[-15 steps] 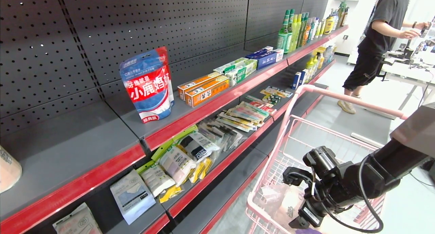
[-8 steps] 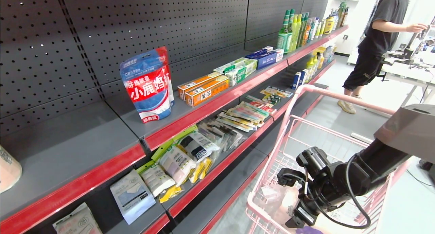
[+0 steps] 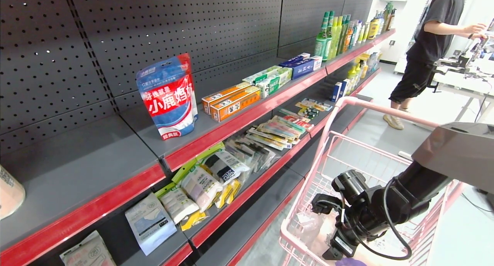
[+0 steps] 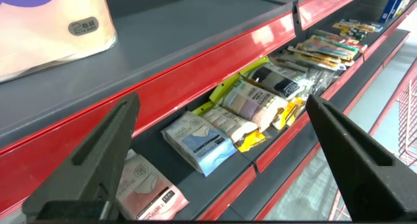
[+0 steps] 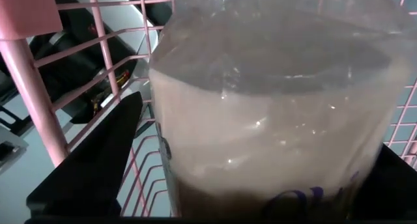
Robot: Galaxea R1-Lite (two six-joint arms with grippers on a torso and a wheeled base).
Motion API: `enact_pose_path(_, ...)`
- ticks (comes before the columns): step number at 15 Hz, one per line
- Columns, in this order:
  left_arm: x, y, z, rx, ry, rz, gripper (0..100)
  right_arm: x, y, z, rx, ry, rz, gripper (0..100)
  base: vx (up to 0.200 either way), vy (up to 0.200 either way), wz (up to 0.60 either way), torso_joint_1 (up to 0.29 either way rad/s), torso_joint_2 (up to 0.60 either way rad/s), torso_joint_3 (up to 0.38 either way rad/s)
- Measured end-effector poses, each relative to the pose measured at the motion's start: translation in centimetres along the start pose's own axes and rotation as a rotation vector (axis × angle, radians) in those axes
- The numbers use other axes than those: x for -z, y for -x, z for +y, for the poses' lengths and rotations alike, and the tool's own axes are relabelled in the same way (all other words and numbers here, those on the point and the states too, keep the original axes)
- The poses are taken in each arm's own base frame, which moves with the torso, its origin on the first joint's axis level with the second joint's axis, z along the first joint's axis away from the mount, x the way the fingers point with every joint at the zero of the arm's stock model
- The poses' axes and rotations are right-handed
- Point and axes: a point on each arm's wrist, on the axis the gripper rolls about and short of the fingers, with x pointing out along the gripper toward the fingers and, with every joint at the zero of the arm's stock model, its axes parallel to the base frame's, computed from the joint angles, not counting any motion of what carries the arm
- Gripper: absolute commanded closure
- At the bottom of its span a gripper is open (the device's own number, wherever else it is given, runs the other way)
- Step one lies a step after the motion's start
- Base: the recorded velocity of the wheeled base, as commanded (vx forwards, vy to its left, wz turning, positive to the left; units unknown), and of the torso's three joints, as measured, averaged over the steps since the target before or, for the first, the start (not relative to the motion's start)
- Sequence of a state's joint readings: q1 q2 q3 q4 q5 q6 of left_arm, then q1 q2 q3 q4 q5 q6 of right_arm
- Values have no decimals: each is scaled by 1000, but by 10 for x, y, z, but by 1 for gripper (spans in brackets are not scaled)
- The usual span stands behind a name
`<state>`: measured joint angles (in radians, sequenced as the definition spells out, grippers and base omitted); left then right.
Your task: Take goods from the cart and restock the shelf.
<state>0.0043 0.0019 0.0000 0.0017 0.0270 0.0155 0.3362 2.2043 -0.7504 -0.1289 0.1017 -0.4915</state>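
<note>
Pale roll pack (image 5: 273, 120) in clear film

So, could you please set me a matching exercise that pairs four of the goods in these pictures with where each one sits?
Things:
1. pouch
2. orange boxes
3. green bottles
4. wrapped pack

Places:
a. in the cart, straddled by the right gripper
b. upright at the far end of the shelf
c. upright on the shelf, beside the orange boxes
d. flat on the shelf, between the pouch and the green-and-white boxes

Pairs: 1-c, 2-d, 3-b, 4-a.
</note>
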Motion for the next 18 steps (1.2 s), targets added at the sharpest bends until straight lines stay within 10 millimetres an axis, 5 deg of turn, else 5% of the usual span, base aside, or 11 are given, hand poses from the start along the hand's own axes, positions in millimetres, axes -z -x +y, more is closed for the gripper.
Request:
enact_pose_path(9, 0, 0, 0, 0, 0, 0, 0, 8, 0, -1, 5, -33, 18, 100, 0, 0, 0, 0, 0, 0)
enact_pose_path(18, 0, 0, 0, 0, 0, -1, 0, 2, 67, -27, 176, -99, -159, 100, 0, 0, 0, 0, 0, 0)
